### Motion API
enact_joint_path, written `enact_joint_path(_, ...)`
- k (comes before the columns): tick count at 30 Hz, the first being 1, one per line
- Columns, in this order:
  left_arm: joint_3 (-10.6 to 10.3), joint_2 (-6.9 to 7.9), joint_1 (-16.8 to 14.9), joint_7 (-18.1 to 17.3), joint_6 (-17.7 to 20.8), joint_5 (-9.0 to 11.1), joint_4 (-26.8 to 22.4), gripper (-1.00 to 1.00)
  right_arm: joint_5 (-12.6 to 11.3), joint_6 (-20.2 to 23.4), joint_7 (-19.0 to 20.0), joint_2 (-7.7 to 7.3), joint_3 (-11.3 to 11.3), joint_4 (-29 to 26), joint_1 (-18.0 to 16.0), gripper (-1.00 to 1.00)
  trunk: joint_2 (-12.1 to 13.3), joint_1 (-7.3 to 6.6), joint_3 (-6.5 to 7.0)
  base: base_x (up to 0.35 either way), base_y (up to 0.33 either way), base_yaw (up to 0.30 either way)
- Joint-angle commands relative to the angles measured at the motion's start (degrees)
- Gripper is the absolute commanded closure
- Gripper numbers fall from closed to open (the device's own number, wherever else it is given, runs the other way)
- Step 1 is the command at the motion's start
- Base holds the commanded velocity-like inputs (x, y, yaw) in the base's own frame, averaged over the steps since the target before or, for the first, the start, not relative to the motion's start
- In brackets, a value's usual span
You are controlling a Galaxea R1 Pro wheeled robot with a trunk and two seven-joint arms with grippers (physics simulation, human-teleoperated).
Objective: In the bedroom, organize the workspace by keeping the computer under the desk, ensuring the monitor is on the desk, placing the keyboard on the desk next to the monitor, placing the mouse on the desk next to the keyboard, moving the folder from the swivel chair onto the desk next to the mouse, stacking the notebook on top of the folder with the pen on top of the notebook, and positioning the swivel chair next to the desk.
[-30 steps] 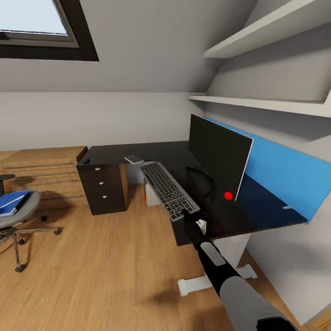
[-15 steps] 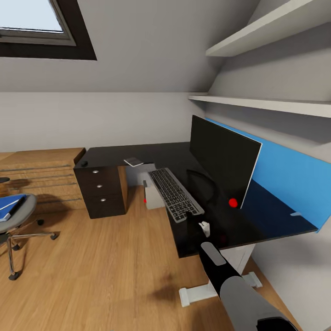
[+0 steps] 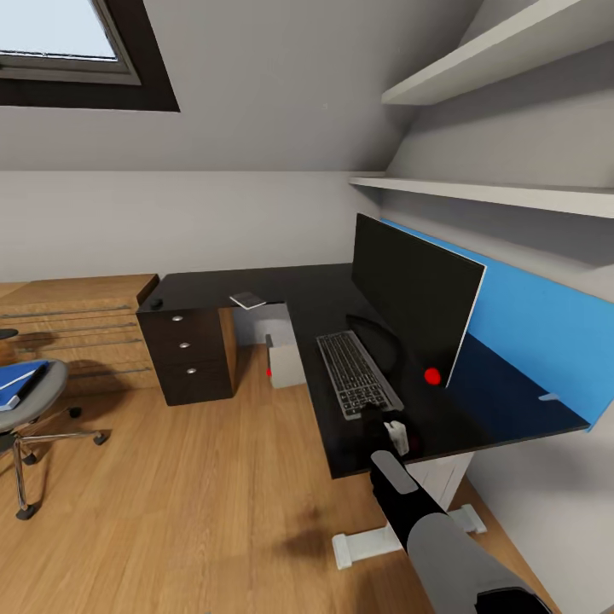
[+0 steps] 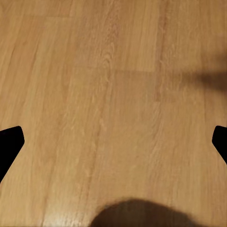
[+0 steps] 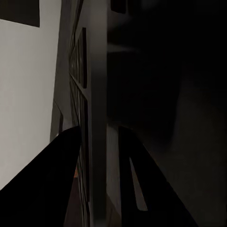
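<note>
- Gripping the near end of the keyboard (image 3: 358, 373), your right hand (image 3: 381, 424) has its two fingers (image 5: 137, 179) closed on the edge, seen up close in the right wrist view.
- You have the keyboard held just above the desk (image 3: 256, 286), just in front of the monitor (image 3: 413, 299), beside its ring base.
- Your left hand (image 4: 113, 142) hangs over the bare plank floor (image 4: 113, 94) with its fingertips spread wide, holding nothing.
- You can see the folder (image 3: 15, 379) on the swivel chair (image 3: 30, 401), well apart from the desk.
- You'll find the computer (image 3: 285, 362) under the desk and a small notebook (image 3: 248, 299) at the far corner.
</note>
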Motion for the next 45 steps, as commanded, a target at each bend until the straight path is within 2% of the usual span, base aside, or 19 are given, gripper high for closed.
enact_joint_path(1, -0.3, 0.05, -0.1, 0.3, -0.4, 0.6, 0.0, -1.0, -0.6, -0.3, 0.3, 0.0, 0.2, 0.1, 0.0, 1.0, 0.0, 0.0, -0.05, 0.0, 0.0, 0.0)
enact_joint_path(10, -0.3, 0.05, -0.1, 0.3, -0.5, 0.6, 0.0, -1.0, -0.7, 0.2, 0.4, 0.0, 1.0, 0.2, -0.1, 1.0, 0.0, 0.0, -0.05, 0.072, 0.06, 0.0)
enact_joint_path(34, -0.3, 0.05, -0.1, 0.3, -0.4, 0.7, 0.0, -1.0, -1.3, 0.3, 0.7, 0.0, 0.9, 0.2, 0.0, 1.0, 0.0, 0.0, -0.05, 0.109, 0.087, 0.0)
enact_joint_path(42, -0.3, 0.04, -0.1, 0.3, -0.4, 0.8, 0.0, -1.0, -3.9, 0.3, 0.7, 0.0, 0.9, 0.2, 0.0, 1.0, 0.0, 0.0, -0.05, 0.057, 0.021, 0.0)
enact_joint_path(43, -0.3, 0.05, -0.1, 0.3, -0.4, 0.8, 0.0, -1.0, -6.1, 0.3, 0.7, 0.0, 0.9, 0.2, 0.0, 1.0, 0.0, 0.0, -0.05, 0.147, 0.001, 0.0)
enact_joint_path(45, -0.3, 0.0, -0.1, 0.3, -0.4, 0.8, 0.0, -1.0, -8.0, 0.3, 0.7, 0.0, 0.9, 0.2, 0.0, 1.0, 0.0, 0.0, -0.05, 0.071, 0.0, 0.0)
